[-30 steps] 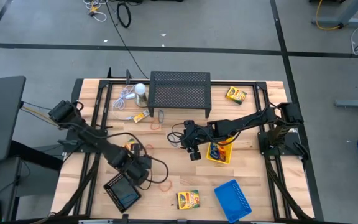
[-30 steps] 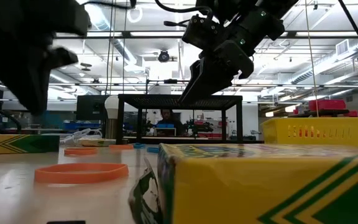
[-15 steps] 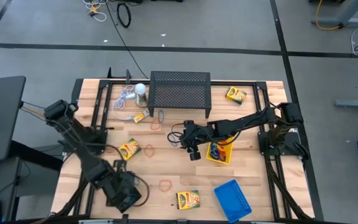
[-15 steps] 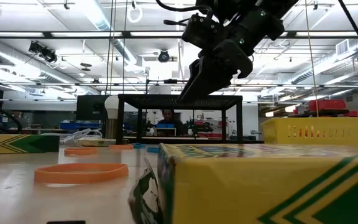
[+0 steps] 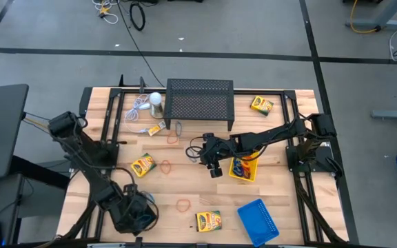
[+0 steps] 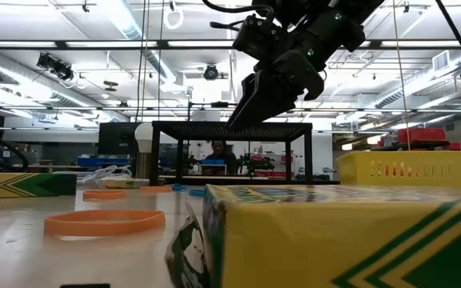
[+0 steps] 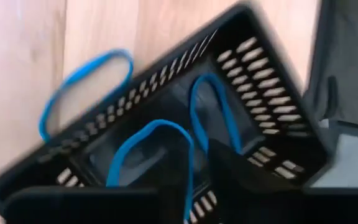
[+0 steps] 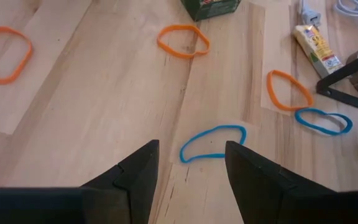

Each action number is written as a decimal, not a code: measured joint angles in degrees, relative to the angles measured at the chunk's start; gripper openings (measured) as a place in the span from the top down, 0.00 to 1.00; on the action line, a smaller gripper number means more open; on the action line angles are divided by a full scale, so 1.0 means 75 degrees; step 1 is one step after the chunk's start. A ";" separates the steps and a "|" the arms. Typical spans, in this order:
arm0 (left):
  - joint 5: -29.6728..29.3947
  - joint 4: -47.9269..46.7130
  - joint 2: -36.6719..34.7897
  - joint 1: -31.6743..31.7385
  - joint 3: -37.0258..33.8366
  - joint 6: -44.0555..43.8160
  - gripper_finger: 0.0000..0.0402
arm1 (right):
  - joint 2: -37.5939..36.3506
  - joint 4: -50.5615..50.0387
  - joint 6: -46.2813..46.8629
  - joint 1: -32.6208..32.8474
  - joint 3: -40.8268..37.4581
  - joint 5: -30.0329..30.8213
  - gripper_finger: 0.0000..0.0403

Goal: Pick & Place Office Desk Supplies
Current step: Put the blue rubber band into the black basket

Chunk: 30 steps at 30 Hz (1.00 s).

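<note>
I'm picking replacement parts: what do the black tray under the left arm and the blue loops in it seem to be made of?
The black tray looks like rigid matte plastic or coated metal: clean, regular slots. The blue loops look like rubber, thin, bent and smooth. The table shows pale wood grain.

A gray floor with black lines lies around the wooden table. Long lights shine overhead.

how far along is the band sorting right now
Partly done: blue bands lie in the black tray, scissors in the yellow tray. In hand: left claw over the black tray, right claw open above a blue band. Left: loose orange bands.
</note>
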 joint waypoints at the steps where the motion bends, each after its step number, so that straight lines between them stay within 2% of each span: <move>1: -0.0005 0.0166 0.0000 -0.0070 -0.0107 -0.0137 0.78 | 0.0000 0.0001 -0.0002 0.0000 0.0000 0.0000 0.52; 7: -0.0573 0.0910 -0.0003 -0.0488 -0.0349 -0.0530 0.58 | 0.0000 0.0001 -0.0002 0.0000 0.0000 -0.0002 0.52; 11: -0.1369 0.1436 -0.0056 -0.0640 -0.0343 -0.0069 0.47 | 0.0000 0.0019 -0.0009 0.0000 0.0000 -0.0005 0.52; 13: -0.2140 0.1669 -0.0122 -0.0716 -0.0343 0.0354 0.45 | 0.0000 0.0110 -0.0084 -0.0001 0.0000 -0.0010 0.52; 18: -0.4836 0.2087 -0.0213 -0.0843 -0.0340 0.2051 0.46 | 0.0000 0.0497 -0.0193 -0.0024 0.0000 -0.0500 0.52; 21: -0.5732 0.2266 -0.0213 -0.0665 -0.0340 0.3110 0.49 | 0.0000 0.0678 -0.0200 -0.0038 0.0000 -0.0738 0.52; 26: -0.5951 0.3020 -0.0213 0.0093 -0.0343 0.4853 0.52 | 0.0252 0.0915 -0.0169 -0.0127 0.0001 -0.0981 0.52; 28: -0.5564 0.3711 -0.0213 0.0501 -0.0343 0.5834 0.52 | 0.0573 0.1108 -0.0165 -0.0194 -0.0003 -0.1136 0.52; 30: -0.4829 0.4421 -0.0213 0.0963 -0.0346 0.6802 0.51 | 0.0895 0.1090 -0.0161 -0.0271 -0.0006 -0.1238 0.52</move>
